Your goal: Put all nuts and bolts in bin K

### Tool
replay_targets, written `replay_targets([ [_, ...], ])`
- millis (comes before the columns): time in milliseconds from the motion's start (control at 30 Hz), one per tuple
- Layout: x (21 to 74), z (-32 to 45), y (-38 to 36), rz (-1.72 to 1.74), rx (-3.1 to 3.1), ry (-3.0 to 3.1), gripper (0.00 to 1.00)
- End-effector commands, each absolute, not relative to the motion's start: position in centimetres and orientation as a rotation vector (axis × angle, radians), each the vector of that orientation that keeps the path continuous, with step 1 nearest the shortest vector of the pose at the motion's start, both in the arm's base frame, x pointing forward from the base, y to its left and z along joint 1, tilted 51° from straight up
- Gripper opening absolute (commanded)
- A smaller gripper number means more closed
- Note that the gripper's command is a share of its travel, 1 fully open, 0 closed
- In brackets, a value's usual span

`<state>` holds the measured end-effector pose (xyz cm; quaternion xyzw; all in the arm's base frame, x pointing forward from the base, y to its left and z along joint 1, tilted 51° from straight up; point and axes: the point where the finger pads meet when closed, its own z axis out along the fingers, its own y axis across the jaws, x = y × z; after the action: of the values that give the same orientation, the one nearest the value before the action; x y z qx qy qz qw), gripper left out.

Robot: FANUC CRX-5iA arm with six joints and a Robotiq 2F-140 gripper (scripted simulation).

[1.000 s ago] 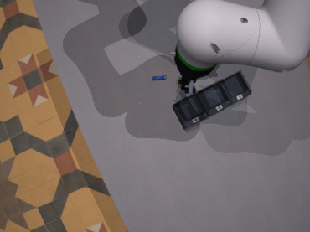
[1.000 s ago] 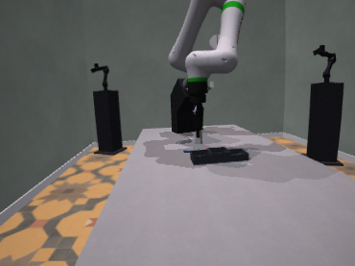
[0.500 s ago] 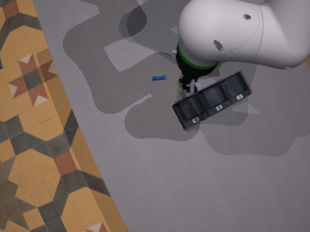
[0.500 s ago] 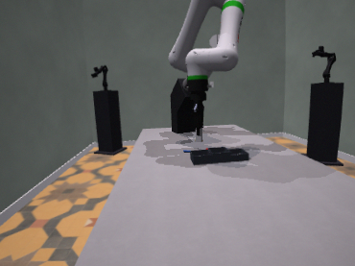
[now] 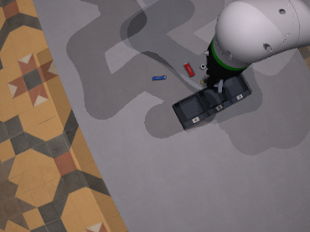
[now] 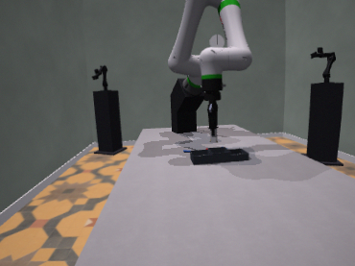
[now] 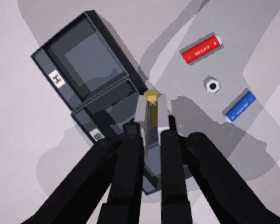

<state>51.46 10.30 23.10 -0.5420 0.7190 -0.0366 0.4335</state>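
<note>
Grey covers the long table (image 5: 176, 181), with patterned orange and grey tile floor (image 5: 29, 122) along its left side and dull green walls behind.

Leftmost of the loose items in the top view is a small blue cylinder (image 5: 159, 78), lying flat and well apart from the bins. To its right lies a red cylinder (image 5: 188, 69), and just beyond that a small silver nut (image 5: 202, 66), both close to the arm's wrist. In the wrist view the nut (image 7: 213, 85) sits between the red cylinder (image 7: 201, 48) and a second blue cylinder (image 7: 240, 106).

A row of three dark bins (image 5: 192, 107) stands on the table, each with a small white label on its wall; two of the letters are H and B, and the third can't be read.

The white arm (image 5: 251, 26) reaches down over the row. Its black gripper (image 7: 150, 136) is clamped on a brass-coloured bolt (image 7: 151, 106), which hangs upright between the fingertips with its head at the far end. It appears to be above the near edge of the middle bin, though the fingers hide much of that compartment.
</note>
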Motion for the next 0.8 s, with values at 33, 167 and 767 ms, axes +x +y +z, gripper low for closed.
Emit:
replay_targets([
  [33, 51.5, 24.4, 12.3, -0.111, -1.346, 1.809, 0.06],
  [167, 51.6, 25.7, 14.3, -0.208, -1.513, 1.679, 0.06],
  [767, 51.7, 29.0, 19.3, -0.363, -1.752, 1.456, 0.06],
])
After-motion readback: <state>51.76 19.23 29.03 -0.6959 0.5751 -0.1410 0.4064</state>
